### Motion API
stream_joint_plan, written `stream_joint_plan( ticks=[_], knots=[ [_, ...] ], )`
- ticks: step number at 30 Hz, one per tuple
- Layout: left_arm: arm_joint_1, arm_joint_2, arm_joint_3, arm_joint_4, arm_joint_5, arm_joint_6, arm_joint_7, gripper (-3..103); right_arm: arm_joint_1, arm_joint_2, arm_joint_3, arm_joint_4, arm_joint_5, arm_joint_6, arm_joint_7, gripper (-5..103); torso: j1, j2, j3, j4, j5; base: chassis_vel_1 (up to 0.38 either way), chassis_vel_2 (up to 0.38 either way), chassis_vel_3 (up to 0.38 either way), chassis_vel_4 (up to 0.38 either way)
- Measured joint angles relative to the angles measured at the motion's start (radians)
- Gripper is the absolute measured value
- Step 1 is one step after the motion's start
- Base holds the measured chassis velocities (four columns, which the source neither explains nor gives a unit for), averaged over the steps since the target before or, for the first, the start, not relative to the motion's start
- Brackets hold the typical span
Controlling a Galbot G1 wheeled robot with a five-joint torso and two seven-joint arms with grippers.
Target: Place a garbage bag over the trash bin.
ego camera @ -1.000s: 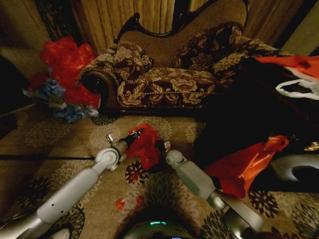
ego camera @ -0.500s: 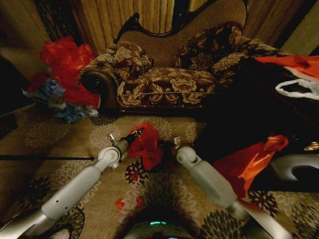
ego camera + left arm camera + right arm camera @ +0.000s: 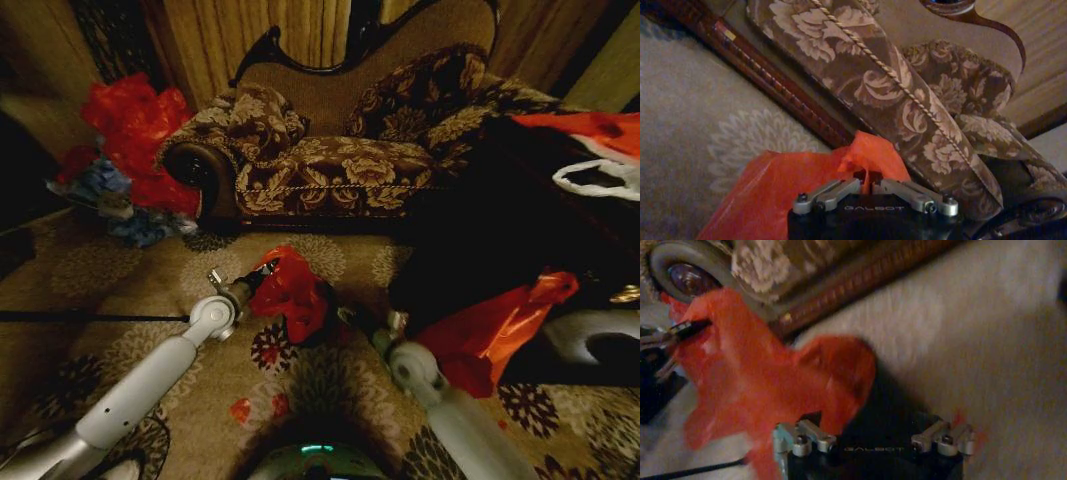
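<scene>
The left gripper [image 3: 867, 189] is clamped on the garbage bag [image 3: 293, 292], which is draped just ahead over the trash bin [image 3: 325, 318]. The right gripper [image 3: 873, 437] is spread apart beside the bag, above the carpet [image 3: 130, 280] before the sofa [image 3: 340, 150].

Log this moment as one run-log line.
left gripper: shut on garbage bag | right gripper: open, beside bag | trash bin: on carpet, bag draped over it | sofa: behind
</scene>
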Motion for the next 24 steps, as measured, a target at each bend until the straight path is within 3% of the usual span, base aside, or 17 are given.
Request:
stream_joint_plan(
  ticks=[1, 5, 24],
  knots=[
    [0.0, 0.0, 0.0, 0.003, -0.003, 0.0, -0.001, 0, -0.02, 0.019, -0.007, 0.012, 0.095, -0.009, 0.028, 99, 0.0, 0.0, 0.0, 0.0005, -0.0001, 0.0, 0.0, 0.0, 0.0],
    [0.003, 0.002, 0.001, 0.0, -0.004, 0.0, -0.001, 0, -0.016, 0.06, -0.029, -0.003, 0.217, -0.027, 0.063, 100, 0.0, 0.0, 0.0, 0.0005, 0.0, 0.0, 0.0, 0.0, 0.0],
    [0.005, 0.016, 0.003, -0.004, -0.004, 0.002, 0.005, 0, 0.063, 0.201, -0.027, -0.126, 0.314, 0.028, 0.074, 100, 0.0, 0.0, 0.0, 0.0005, 0.0, 0.0, 0.0, 0.0, 0.0]
  ],
)
